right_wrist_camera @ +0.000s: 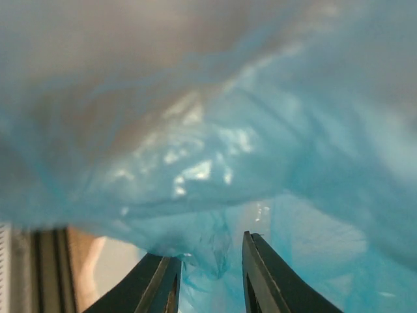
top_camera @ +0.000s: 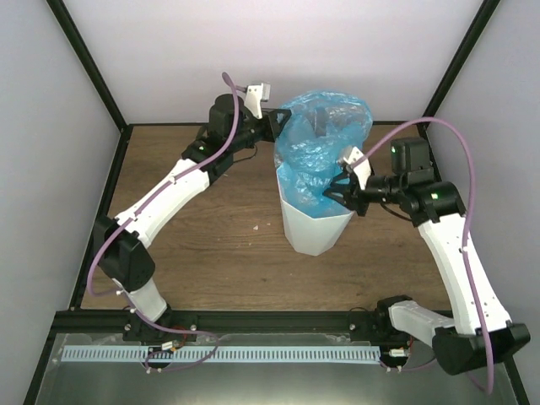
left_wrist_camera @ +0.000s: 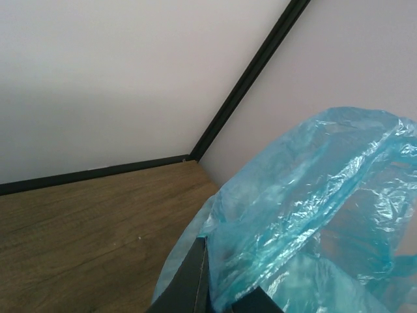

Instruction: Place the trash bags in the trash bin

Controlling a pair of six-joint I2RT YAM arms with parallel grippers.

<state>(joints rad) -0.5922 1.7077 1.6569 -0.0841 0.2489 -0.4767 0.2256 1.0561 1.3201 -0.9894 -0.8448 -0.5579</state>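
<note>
The white faceted trash bin [top_camera: 316, 232] stands upright on the wooden table, right of centre. The light-blue trash bag [top_camera: 321, 135] sits partly inside it and billows high above the rim. My left gripper [top_camera: 274, 126] is at the bag's upper left edge and is shut on a fold of the film; in the left wrist view its fingers [left_wrist_camera: 225, 297] pinch the bag [left_wrist_camera: 313, 215]. My right gripper [top_camera: 335, 191] is at the bin's right rim, jaws apart. In the right wrist view the bag [right_wrist_camera: 208, 130] fills the frame and film hangs between the gripper's [right_wrist_camera: 208, 274] fingers.
Pale walls with black frame posts [top_camera: 84, 59] close in the table on three sides. The table's back edge [left_wrist_camera: 91, 173] runs well behind the bin. A black rail [top_camera: 253, 321] crosses the near edge by the arm bases.
</note>
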